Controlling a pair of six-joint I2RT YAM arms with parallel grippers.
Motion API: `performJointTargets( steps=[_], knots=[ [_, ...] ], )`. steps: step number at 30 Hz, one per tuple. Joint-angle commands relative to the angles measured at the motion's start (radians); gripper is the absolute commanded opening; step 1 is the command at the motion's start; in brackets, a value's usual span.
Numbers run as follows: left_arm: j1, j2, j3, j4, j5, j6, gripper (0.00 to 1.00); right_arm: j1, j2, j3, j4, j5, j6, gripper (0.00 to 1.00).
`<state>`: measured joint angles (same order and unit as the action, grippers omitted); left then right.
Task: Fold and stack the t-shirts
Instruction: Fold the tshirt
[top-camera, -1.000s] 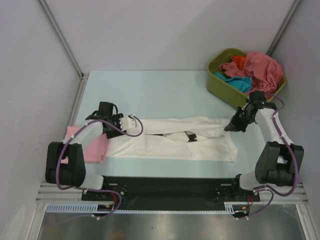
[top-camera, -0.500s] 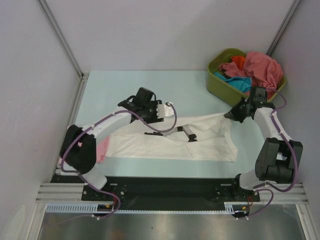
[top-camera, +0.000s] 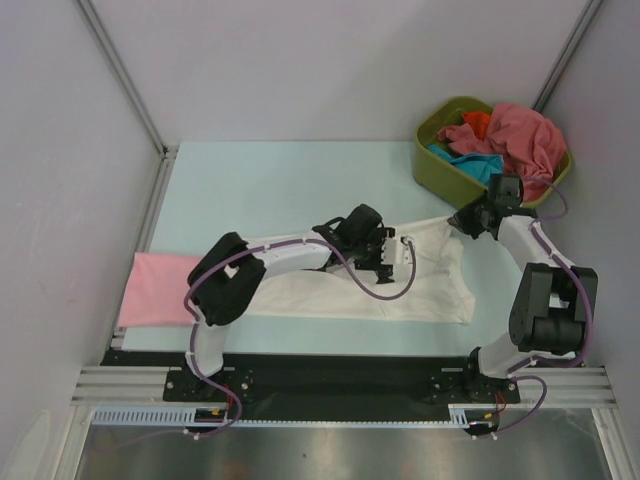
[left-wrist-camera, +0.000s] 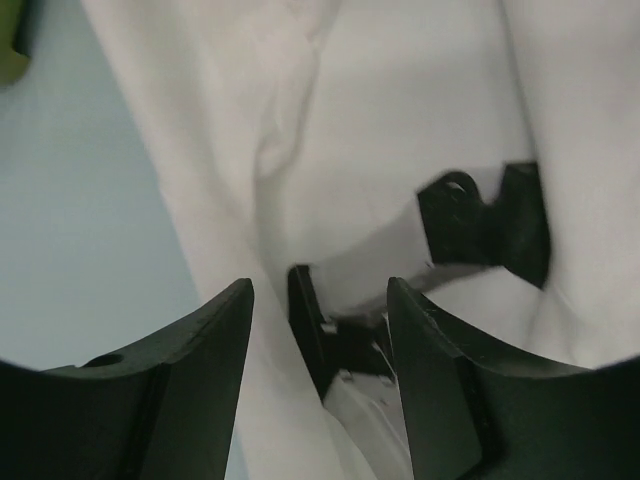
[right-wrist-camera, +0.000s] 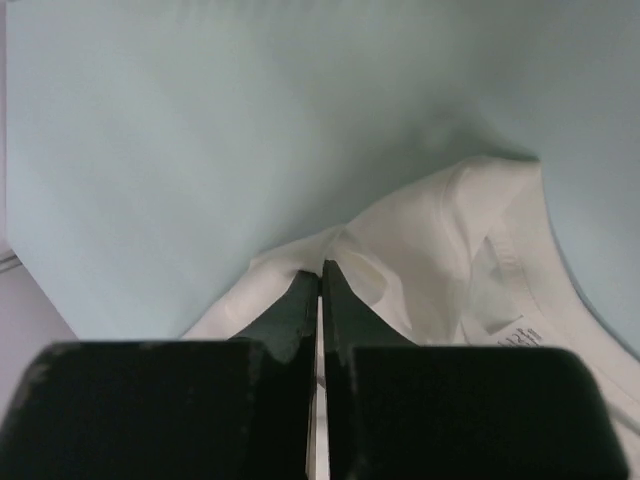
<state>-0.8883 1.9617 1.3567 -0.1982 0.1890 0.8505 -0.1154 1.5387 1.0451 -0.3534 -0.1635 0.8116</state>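
Note:
A large white t-shirt (top-camera: 430, 290) lies stretched across the near half of the table. My left arm reaches far to the right over it. The left gripper (top-camera: 400, 258) (left-wrist-camera: 320, 287) is open just above the cloth (left-wrist-camera: 400, 100), with dark marks (left-wrist-camera: 480, 225) under and ahead of its fingers. My right gripper (top-camera: 460, 222) (right-wrist-camera: 321, 268) is shut on the shirt's far right corner (right-wrist-camera: 430, 250), and the cloth is pinched between its tips. A folded light pink t-shirt (top-camera: 160, 290) lies flat at the left.
An olive-green tub (top-camera: 430, 170) stands at the back right, just behind the right gripper. It holds rose-red (top-camera: 520, 135), teal (top-camera: 480, 168) and orange (top-camera: 478, 120) t-shirts. Walls close in the table on the left, back and right.
My left gripper has swept right from the white shirt's left end to its right part, uncovering the pink shirt. The right gripper has drawn its pinched corner slightly back toward the tub.

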Motion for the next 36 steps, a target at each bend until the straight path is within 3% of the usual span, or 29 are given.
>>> performJointTargets(
  steps=[1, 6, 12, 19, 24, 27, 28, 31, 36],
  knots=[
    [0.003, 0.072, 0.116, 0.235, -0.003, -0.057, 0.61, 0.016, 0.004, -0.005, 0.074, 0.035, 0.018, 0.00],
    [-0.001, 0.204, 0.240, 0.289, -0.029, -0.091, 0.59, 0.048, 0.011, -0.011, 0.102, 0.016, 0.034, 0.00],
    [0.011, 0.215, 0.228, 0.272, -0.108, -0.065, 0.54, 0.063, -0.051, -0.023, 0.067, 0.009, 0.021, 0.00],
    [0.051, 0.137, 0.190, 0.037, 0.052, -0.021, 0.64, 0.062, -0.077, -0.020, 0.047, 0.013, 0.001, 0.00],
    [0.054, 0.140, 0.122, 0.123, -0.025, 0.005, 0.66, 0.066, -0.081, -0.011, 0.041, 0.001, 0.004, 0.00],
    [0.060, 0.143, 0.102, 0.181, -0.085, 0.004, 0.57, 0.075, -0.088, -0.005, 0.027, 0.001, 0.001, 0.00],
    [0.061, 0.141, 0.099, 0.193, -0.098, 0.001, 0.43, 0.077, -0.092, -0.007, 0.025, 0.002, 0.001, 0.00],
    [0.063, 0.134, 0.114, 0.165, -0.095, -0.019, 0.22, 0.080, -0.097, -0.008, 0.014, 0.004, -0.002, 0.00],
    [0.075, 0.105, 0.150, 0.072, -0.045, -0.073, 0.00, 0.082, -0.129, -0.008, -0.047, 0.001, -0.034, 0.00]
  ],
)
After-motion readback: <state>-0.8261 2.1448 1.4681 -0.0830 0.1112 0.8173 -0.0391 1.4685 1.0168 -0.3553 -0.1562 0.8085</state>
